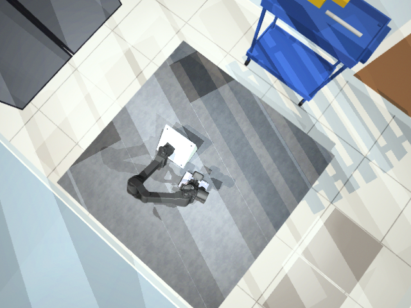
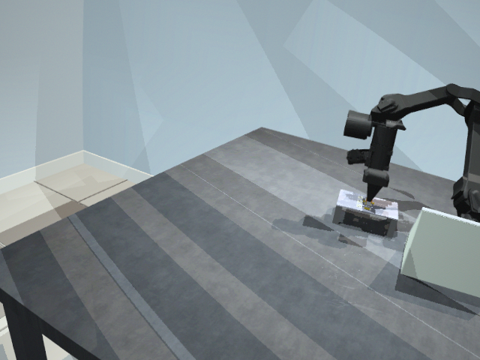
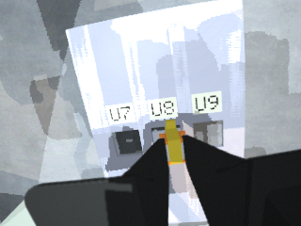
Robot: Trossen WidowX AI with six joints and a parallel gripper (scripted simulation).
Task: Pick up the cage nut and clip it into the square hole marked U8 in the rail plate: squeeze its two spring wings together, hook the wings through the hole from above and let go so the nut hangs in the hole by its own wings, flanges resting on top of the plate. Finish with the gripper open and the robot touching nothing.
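The yellow and orange cage nut (image 3: 174, 147) (image 2: 365, 208) is pinched between the fingertips of my gripper (image 3: 173, 143) (image 2: 368, 200), which points down at the rail plate. The white rail plate (image 3: 108, 61) (image 2: 346, 196) (image 1: 184, 179) tops a raised block and carries the labels U7, U8 and U9, each with a square hole below. The nut is at the U8 hole (image 3: 159, 132), covering its right part in the wrist view; the hole's left part shows. Whether the wings are inside the hole, and how high the nut stands, I cannot tell.
A larger white-topped box (image 1: 180, 144) (image 2: 442, 247) with pale green sides stands beside the rail plate, near the arm's base. The grey table (image 1: 265, 199) (image 2: 217, 247) lies under everything. A blue cart (image 1: 291, 63) stands on the floor beyond the table.
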